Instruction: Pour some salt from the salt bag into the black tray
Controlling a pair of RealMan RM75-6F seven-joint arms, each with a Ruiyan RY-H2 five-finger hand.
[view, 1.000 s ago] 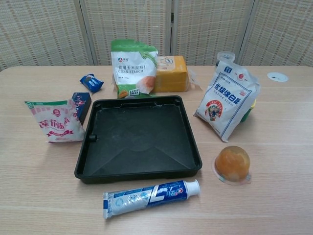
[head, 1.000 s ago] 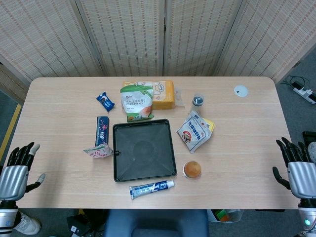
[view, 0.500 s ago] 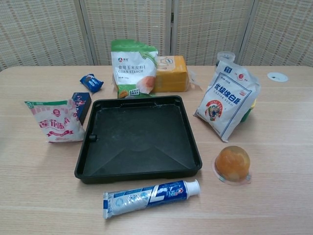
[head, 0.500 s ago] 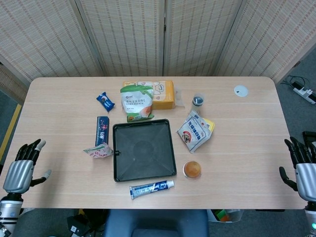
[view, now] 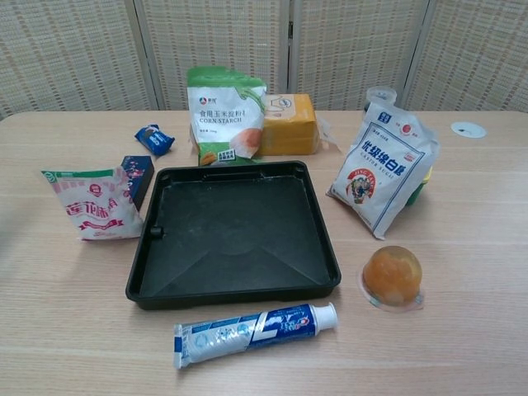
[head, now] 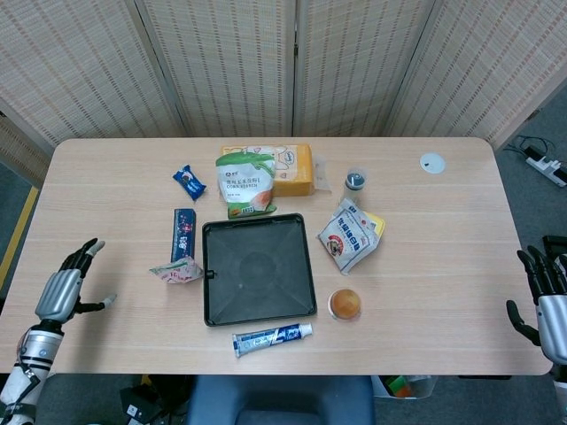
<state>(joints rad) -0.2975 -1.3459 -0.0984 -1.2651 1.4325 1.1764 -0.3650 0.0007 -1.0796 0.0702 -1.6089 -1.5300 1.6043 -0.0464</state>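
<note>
The black tray (head: pixel 258 271) (view: pixel 233 235) lies empty in the middle of the table. Just left of it stands the salt bag (head: pixel 175 271) (view: pixel 93 205), white with pink print. My left hand (head: pixel 67 289) hovers over the table's front left corner, fingers spread and holding nothing, well left of the salt bag. Beyond the table's right edge, my right hand (head: pixel 549 302) is also spread and empty, partly cut off by the frame. Neither hand appears in the chest view.
A corn starch bag (view: pixel 225 114) and a yellow pack (view: pixel 289 123) stand behind the tray. A castor sugar bag (view: pixel 384 167) leans at its right, with a jelly cup (view: pixel 392 276) nearer me. A toothpaste tube (view: pixel 254 329) lies in front. A blue box (head: pixel 183 234) sits behind the salt bag.
My left hand has moved down and rightward over the table's left edge. My right hand has barely moved. The objects have not moved.
</note>
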